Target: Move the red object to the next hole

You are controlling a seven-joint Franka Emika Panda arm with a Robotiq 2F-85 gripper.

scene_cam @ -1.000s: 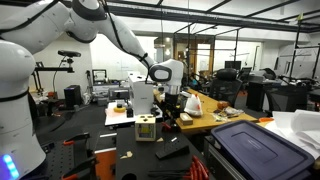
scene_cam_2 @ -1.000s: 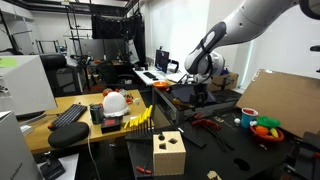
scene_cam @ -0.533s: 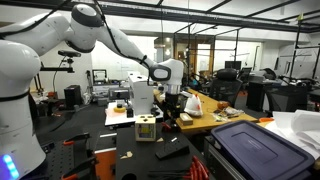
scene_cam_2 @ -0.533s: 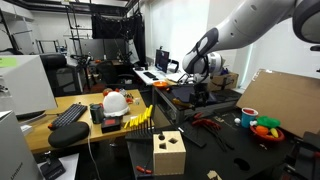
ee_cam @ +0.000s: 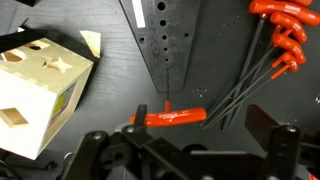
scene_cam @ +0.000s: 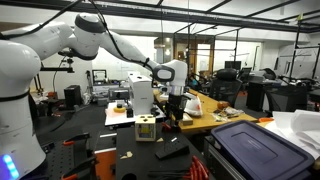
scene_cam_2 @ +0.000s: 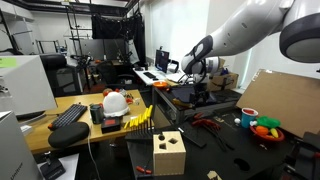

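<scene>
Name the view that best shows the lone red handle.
Wrist view: the red handle lies close up, clearly visible below the holed plate. Both exterior views are too distant to make it out clearly.

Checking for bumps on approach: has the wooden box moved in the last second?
No. In an exterior view the wooden box sits where it did before, at the same offset from the white helmet on the desk behind it.

Smooth white rounded arm (scene_cam: 50,45), dark seams at its joints, blocky black hand (ee_cam: 190,145)
</scene>
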